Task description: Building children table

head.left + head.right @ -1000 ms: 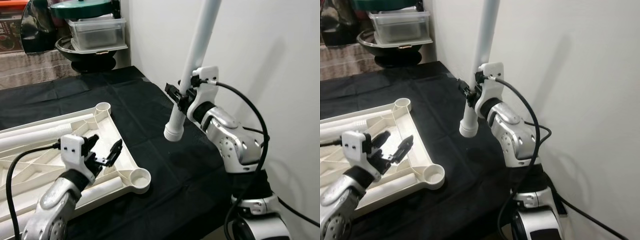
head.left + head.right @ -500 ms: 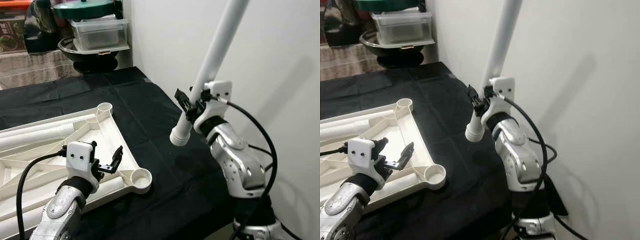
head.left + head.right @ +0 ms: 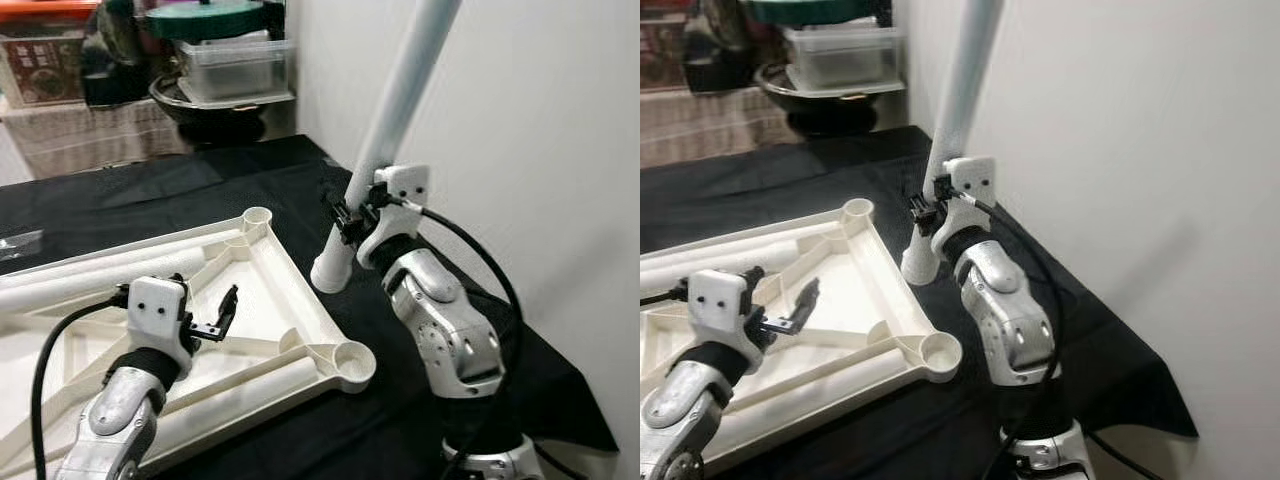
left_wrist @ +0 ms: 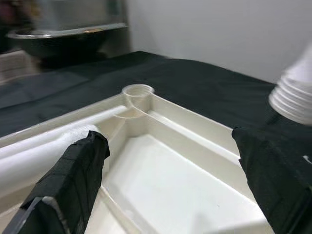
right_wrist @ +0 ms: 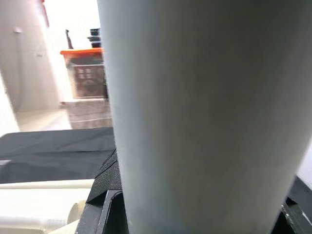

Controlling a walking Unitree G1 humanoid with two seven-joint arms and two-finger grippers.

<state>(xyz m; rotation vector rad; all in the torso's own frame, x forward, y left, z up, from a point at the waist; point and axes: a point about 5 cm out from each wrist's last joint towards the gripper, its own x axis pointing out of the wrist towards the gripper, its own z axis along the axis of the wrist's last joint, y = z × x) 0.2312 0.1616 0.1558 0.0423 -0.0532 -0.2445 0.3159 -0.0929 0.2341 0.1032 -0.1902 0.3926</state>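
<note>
A white wall [image 3: 540,120] stands on the right; a black cloth [image 3: 250,175] covers the table; stacked tubs [image 3: 235,65] sit behind.

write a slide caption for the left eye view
Right hand holds a white table leg above the upturned tabletop; open left hand hovers over it.

The white leg [image 3: 395,120] runs out past the picture's top above the right gripper [image 3: 352,216]; the tabletop frame [image 3: 250,300] is cut off beside it.

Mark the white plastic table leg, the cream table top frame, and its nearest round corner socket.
white plastic table leg [image 3: 392,110], left eye view, mid shaft
cream table top frame [image 3: 290,272], left eye view, right rail
round corner socket [image 3: 353,357], left eye view, rim
</note>
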